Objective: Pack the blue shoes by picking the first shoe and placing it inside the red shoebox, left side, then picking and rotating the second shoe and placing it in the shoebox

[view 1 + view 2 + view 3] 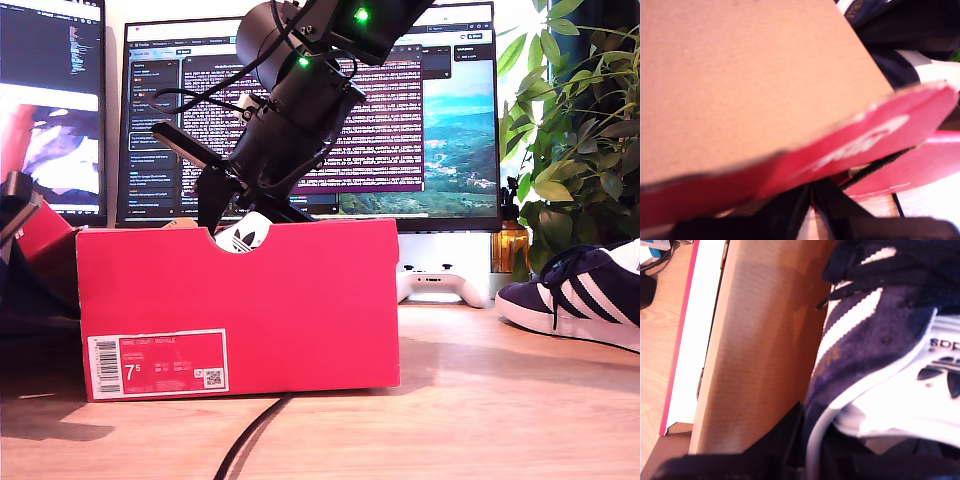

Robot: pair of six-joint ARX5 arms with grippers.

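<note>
The red shoebox (300, 300) stands open on the wooden table, left of centre in the exterior view. My second arm (290, 110) reaches down into it from above. My second gripper (807, 440) is shut on the collar of one blue shoe (875, 335), next to the box's brown inner wall (760, 340). That shoe's white tongue (243, 237) shows through the notch. The other blue shoe (580, 295) lies on the table at the exterior view's right. My first gripper (812, 197) is shut on the edge of the lid (740, 90), holding it back at the exterior view's left (40, 230).
Two monitors stand behind the box. A white game controller (432, 280), an amber bottle (510, 245) and a leafy plant (580, 130) sit at the back on the exterior view's right. A black cable (250, 440) runs over the table in front of the box.
</note>
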